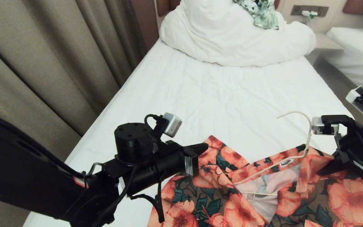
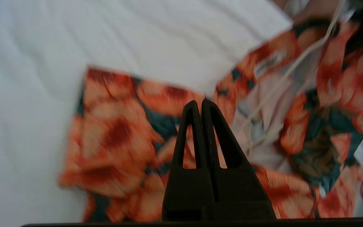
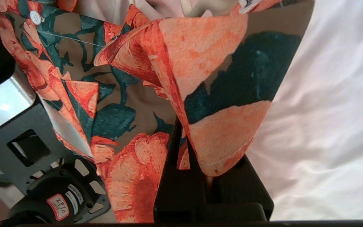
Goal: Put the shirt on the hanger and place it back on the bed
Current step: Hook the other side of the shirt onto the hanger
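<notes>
With the hanger (image 1: 273, 171) half inside the shirt (image 1: 219, 189) at the bed's (image 1: 200, 94) near edge, you're mid-threading. Your right claw (image 3: 197, 157) grips the shirt's right collar; your left claw (image 2: 200, 104), clenched empty, must next open and take the left shoulder.

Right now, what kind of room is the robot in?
Probably a hotel bedroom. There is a bed with a white duvet, a second bed beside it, and long curtains along one side.
</notes>
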Robot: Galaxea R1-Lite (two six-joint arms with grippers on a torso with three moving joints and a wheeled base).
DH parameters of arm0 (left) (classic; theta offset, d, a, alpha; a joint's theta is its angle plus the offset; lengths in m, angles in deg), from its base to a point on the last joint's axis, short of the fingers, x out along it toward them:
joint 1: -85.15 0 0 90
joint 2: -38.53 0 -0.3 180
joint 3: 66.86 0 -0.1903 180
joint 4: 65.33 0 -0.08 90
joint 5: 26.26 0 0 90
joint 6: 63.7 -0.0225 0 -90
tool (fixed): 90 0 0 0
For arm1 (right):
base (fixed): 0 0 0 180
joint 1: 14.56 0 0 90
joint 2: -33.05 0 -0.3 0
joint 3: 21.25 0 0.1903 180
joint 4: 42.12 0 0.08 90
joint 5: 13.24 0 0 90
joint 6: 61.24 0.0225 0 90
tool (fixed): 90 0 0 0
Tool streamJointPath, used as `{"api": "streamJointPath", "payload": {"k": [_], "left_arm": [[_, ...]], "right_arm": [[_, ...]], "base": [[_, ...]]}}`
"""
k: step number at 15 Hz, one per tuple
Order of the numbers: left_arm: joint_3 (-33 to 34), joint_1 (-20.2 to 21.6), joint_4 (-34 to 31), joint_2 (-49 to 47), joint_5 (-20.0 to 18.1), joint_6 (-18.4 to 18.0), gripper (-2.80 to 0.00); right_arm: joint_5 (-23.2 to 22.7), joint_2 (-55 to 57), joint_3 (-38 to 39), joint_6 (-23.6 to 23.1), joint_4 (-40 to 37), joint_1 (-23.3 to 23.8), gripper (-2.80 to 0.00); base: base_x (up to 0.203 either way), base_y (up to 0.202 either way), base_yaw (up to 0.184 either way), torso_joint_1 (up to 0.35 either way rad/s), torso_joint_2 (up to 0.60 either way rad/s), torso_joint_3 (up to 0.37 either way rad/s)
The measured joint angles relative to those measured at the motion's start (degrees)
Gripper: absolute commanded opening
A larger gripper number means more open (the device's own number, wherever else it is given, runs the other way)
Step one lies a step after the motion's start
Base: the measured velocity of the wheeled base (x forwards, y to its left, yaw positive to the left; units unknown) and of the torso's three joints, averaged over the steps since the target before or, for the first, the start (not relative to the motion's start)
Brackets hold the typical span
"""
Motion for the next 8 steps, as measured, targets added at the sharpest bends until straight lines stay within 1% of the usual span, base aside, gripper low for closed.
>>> {"api": "streamJointPath", "payload": {"k": [3, 5, 6, 7, 8], "left_arm": [[-1.22, -5.60, -7.66, -1.48, 5.21, -0.52, -2.80], [-1.70, -9.78, -9.05, -2.73, 9.51, -0.63, -2.80], [-1.98, -11.59, -9.27, -3.33, 12.07, -0.63, -2.80], [-2.15, -12.88, -9.36, -3.63, 13.80, -0.63, -2.80], [-2.25, -13.67, -9.38, -3.70, 14.44, -0.64, -2.80]], "right_arm": [[-0.92, 0.64, 0.64, -0.40, 0.00, 1.67, -2.80], [-2.29, 1.14, 1.09, -0.84, -0.02, 2.65, -2.80], [-3.97, 1.35, 1.49, -1.42, -0.05, 3.48, -2.80], [-6.18, 1.48, 2.00, -2.49, -0.06, 4.44, -2.80], [-8.67, 1.50, 2.47, -3.80, -0.22, 5.49, -2.80]], "base": [[0.000, 0.000, 0.000, 0.000, 0.00, 0.000], [0.000, 0.000, 0.000, 0.000, 0.00, 0.000], [0.000, 0.000, 0.000, 0.000, 0.00, 0.000], [0.000, 0.000, 0.000, 0.000, 0.00, 0.000], [0.000, 0.000, 0.000, 0.000, 0.00, 0.000]]}}
